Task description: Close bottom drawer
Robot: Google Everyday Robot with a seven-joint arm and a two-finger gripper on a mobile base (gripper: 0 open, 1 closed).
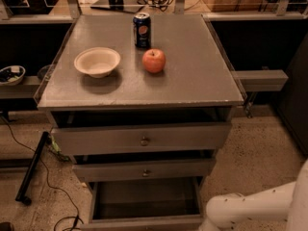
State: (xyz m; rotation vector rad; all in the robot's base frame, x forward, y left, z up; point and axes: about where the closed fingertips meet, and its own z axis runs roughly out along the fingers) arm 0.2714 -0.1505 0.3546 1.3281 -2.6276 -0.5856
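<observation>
The bottom drawer of the grey-brown cabinet is pulled out the farthest. I look down into its empty inside, and its front panel lies at the lower edge of the camera view, with the knob out of sight. The middle drawer and the top drawer above it each stand a little open. My white arm comes in at the bottom right, its rounded end close to the bottom drawer's right front corner. My gripper is out of view below the frame.
On the cabinet top stand a beige bowl, a red apple and a blue soda can. A black stand leg and cables lie on the floor at left. A shelf beam sticks out at right.
</observation>
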